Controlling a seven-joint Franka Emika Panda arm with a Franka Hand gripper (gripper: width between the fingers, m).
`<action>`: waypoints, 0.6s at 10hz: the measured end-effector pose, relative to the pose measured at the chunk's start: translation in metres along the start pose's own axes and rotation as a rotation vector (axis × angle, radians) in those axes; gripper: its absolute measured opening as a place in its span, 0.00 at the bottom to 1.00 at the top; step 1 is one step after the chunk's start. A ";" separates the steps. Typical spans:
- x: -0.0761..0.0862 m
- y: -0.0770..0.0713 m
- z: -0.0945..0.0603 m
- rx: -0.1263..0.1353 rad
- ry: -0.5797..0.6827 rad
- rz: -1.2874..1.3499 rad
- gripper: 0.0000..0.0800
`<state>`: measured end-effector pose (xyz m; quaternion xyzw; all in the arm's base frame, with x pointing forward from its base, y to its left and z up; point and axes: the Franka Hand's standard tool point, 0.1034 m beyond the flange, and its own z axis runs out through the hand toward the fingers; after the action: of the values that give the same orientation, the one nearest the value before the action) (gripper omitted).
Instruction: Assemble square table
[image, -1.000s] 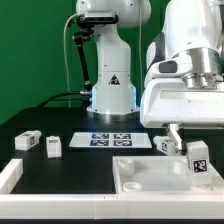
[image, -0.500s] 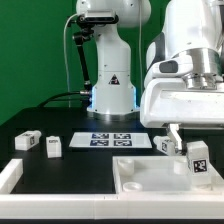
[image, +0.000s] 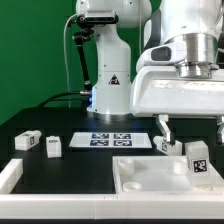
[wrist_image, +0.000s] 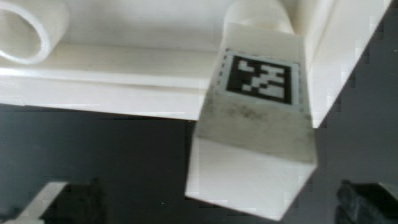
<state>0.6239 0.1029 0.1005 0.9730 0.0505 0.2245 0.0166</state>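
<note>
The square table's white top (image: 140, 172) lies at the front, recessed side up. One tagged leg (image: 198, 160) stands at its right end in the exterior view. My gripper (image: 193, 128) hovers just above that leg, open and holding nothing. In the wrist view the same leg (wrist_image: 254, 120) shows its tag beside the top (wrist_image: 107, 75), which has a round hole. The leg reaches down between my gripper (wrist_image: 217, 205), whose dark fingertips (wrist_image: 71, 205) stand wide apart and clear of it. Another leg (image: 166, 144) lies behind the top. Two more legs (image: 27, 140) (image: 52, 146) lie at the exterior view's left.
The marker board (image: 112, 139) lies flat mid-table before the robot base (image: 112, 95). A long white bar (image: 10, 175) edges the front on the exterior view's left. Cables hang behind the base against the green backdrop.
My hand has risen a little above the leg on the top. The jaws stay wide open and the parts have not moved.
</note>
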 end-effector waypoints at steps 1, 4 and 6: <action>-0.010 -0.003 0.003 0.006 -0.129 0.009 0.81; -0.011 -0.005 0.006 0.010 -0.363 0.035 0.81; -0.010 0.000 0.012 0.010 -0.464 0.052 0.81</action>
<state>0.6206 0.1022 0.0855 0.9996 0.0216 -0.0052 0.0170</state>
